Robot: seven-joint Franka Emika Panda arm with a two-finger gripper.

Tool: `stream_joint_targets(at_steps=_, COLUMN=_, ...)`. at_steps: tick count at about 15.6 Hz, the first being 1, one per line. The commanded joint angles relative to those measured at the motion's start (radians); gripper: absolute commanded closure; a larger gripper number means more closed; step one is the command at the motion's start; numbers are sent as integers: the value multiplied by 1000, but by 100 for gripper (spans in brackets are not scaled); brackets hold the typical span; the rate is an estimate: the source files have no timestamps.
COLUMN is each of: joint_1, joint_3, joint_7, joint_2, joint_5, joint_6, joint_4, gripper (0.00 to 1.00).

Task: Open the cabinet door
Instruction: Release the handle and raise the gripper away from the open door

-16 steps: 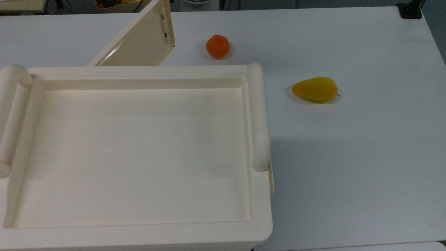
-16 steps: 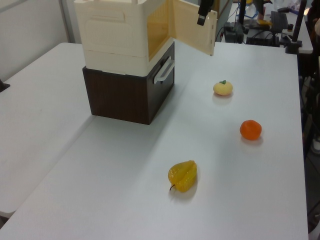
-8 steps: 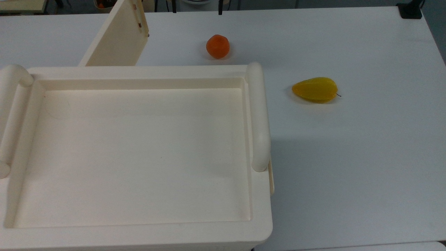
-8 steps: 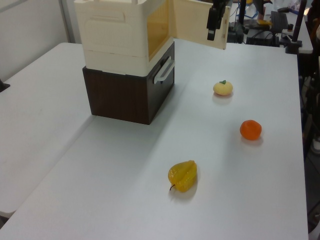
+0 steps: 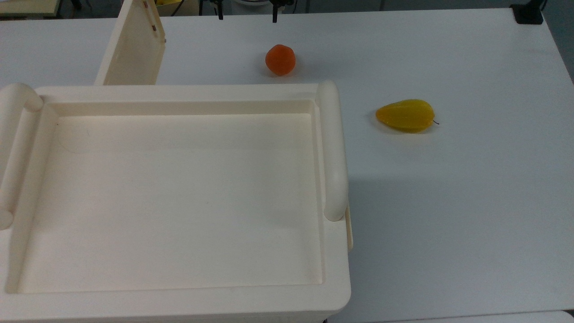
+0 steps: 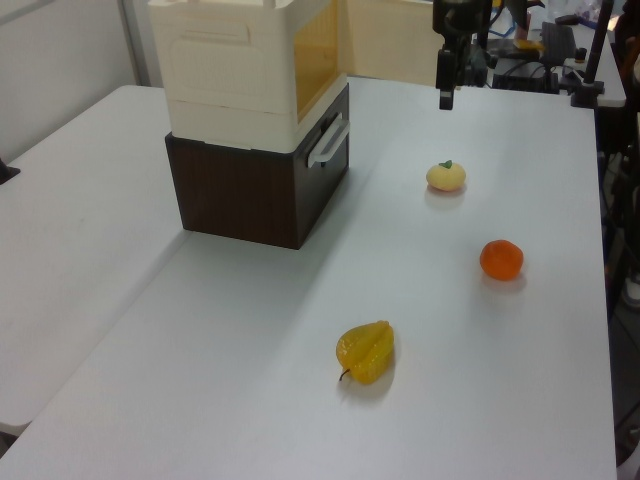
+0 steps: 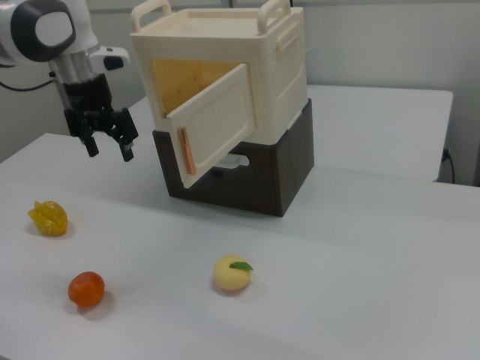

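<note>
Three pieces of fruit lie on the white surface: a yellow star-shaped fruit, an orange and a pale yellow fruit with a green leaf, all well apart from one another. The cream cabinet sits on top of a dark brown box, with two rounded tube handles on its recessed top. The cabinet door stands swung wide open, hinged on the edge nearer the right view's right, its free edge with small brownish dots pointing toward the right view's left; the yellowish inside of the cabinet is exposed behind it. In the top view the door rises from the cabinet's far edge near the top view's left, tilted away. The pincer hangs in the air to the left of the door in the right view, apart from it and above the surface, pointing downward. Its two black fingers are spread apart and have hold of nothing. In the left view the pincer hangs above the leaf-topped fruit, to the right of the open door.
</note>
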Motion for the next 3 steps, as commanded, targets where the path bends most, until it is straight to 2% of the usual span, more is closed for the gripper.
stream_joint_targets(at_steps=1, joint_1=-4, joint_3=-4, joint_7=-14, joint_2=-52, joint_5=7, joint_6=3, joint_4=-68, gripper=0)
stream_joint_targets(at_steps=3, joint_1=-18, joint_3=-4, joint_7=-13, joint_2=-52, joint_5=7, joint_6=-8, joint_4=-57, gripper=0)
